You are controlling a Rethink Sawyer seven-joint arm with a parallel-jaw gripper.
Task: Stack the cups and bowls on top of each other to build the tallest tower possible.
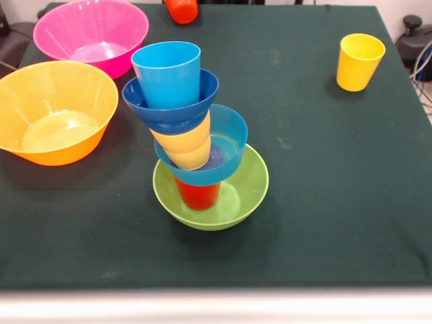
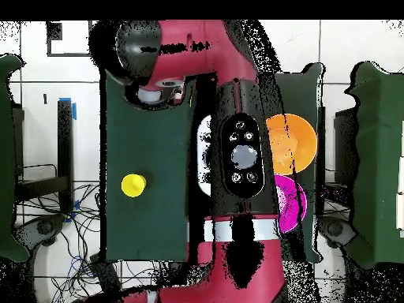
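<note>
Leaning tower (image 1: 196, 142) stands in the green bowl (image 1: 246, 192); fingers hidden under the arm (image 2: 237, 150), state unclear

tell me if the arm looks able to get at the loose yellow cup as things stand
Probably yes: the yellow cup stands upright alone on the table, well apart from the tower, nothing over it. The arm is above the table; its gripper isn't visible.

front view across table (image 1: 324, 202), overhead straight down, sharing it
</note>
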